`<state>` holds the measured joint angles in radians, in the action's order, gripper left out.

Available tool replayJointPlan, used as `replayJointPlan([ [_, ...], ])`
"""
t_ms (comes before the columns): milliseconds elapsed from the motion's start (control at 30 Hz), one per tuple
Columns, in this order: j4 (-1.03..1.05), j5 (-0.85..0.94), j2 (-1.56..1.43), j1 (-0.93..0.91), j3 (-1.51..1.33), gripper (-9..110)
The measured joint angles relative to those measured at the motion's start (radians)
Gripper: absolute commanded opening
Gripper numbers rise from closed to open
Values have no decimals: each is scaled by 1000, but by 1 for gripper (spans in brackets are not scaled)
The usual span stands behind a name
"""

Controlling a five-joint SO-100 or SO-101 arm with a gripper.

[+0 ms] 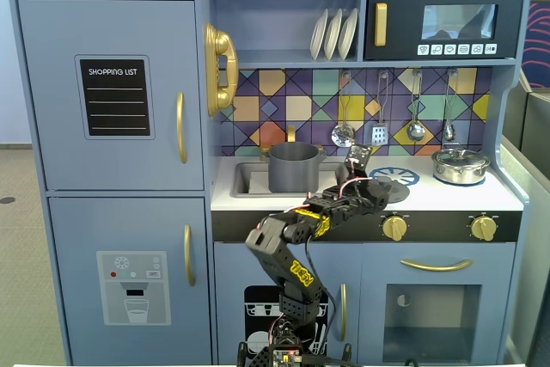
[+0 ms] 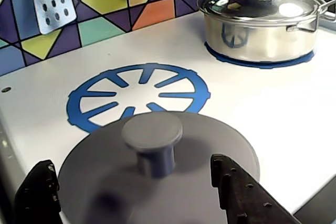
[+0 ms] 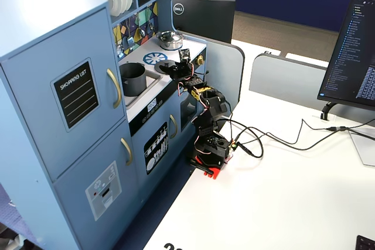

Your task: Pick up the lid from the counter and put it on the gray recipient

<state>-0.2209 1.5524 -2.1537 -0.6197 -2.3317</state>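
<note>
Grasp not yet made. The lid [image 2: 157,182] is seen flat on the white desk [image 2: 273,114] at its front edge, overlapping the near rim of the printed blue burner ring [image 2: 137,98]. The tool [image 2: 136,192] is held apart, one dark finger on each side of the disc, neither seen clamped; contact with the rim cannot be told. Left to do: close, lift, carry toward the sink end, place.

The gray recipient [image 1: 293,168] is seen open-topped in the sink recess at the left end of the desk in the front fixed view, well apart from the lid.

Lid: matte dark-gray flat disc, stubby cylindrical knob with a wider cap. Recipient: matte, straight-walled cylinder. Steel pot [image 2: 260,24] at the back right corner: shiny, lidded, not involved.
</note>
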Motion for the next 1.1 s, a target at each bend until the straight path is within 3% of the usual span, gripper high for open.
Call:
replayJointPlan([
  [567,-58,0,233,0,141,26],
  [700,-83,0,261,0,149,18],
  [833,-91,11,267,0,152,0],
  [1100,-91,-5,267,25,152,0],
])
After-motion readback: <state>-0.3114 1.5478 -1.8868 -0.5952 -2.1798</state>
